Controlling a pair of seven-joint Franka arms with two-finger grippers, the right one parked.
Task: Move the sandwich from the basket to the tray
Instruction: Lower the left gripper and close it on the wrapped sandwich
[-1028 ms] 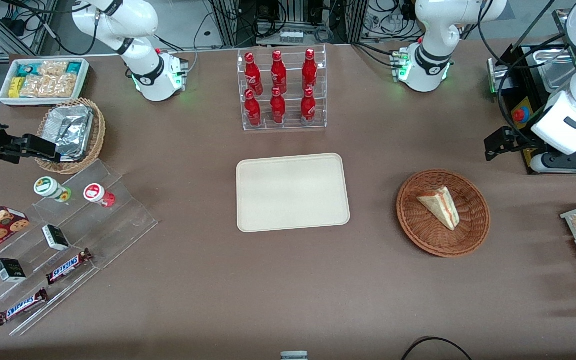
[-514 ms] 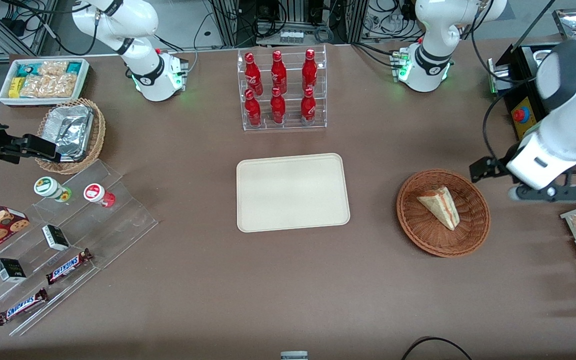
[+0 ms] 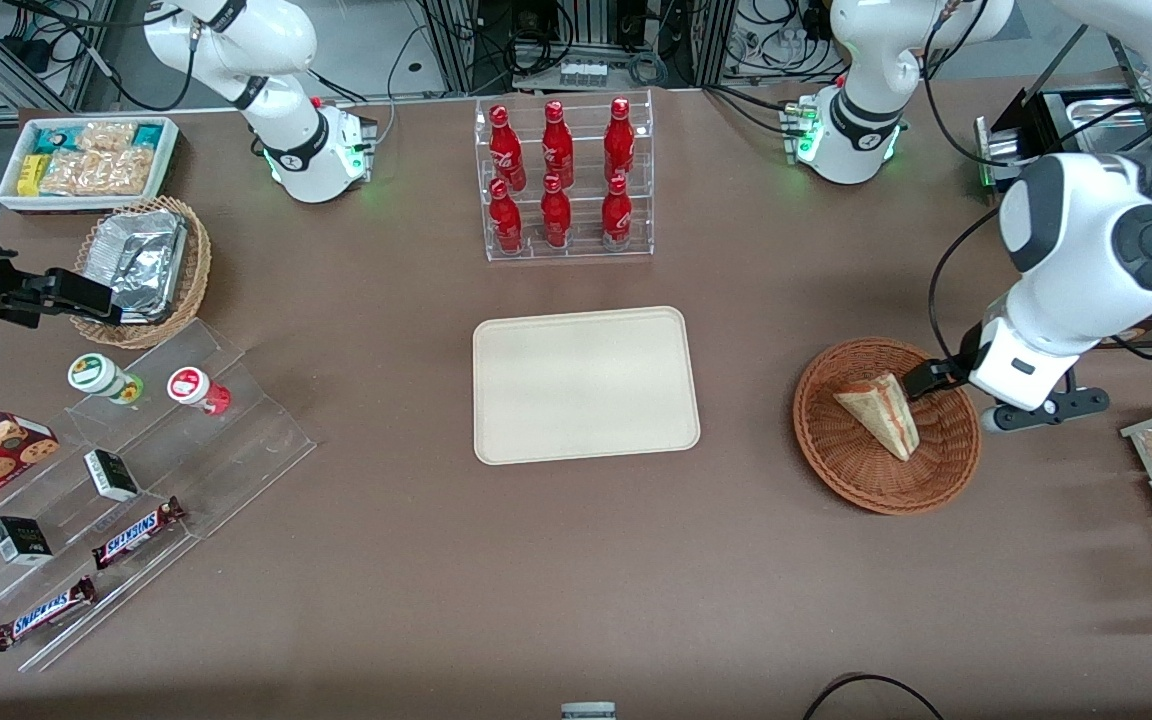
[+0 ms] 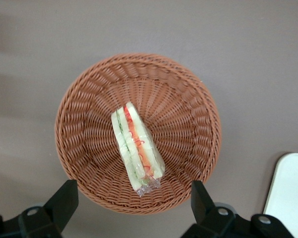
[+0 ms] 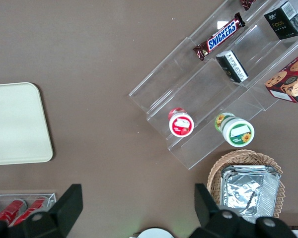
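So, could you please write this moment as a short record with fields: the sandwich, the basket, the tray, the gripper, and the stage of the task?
sandwich: clear-wrapped triangular white-bread sandwich, lying in the basket, not gripped
basket: round reddish-brown woven wicker basket, toward the working arm's end of the table
tray: flat rectangular cream-beige tray, nothing on it
gripper: left gripper, open, above the basket
stage: sandwich not yet picked up

Even, bright overhead light, soft faint shadows on the table, all views sharp, slight glare on the foil.
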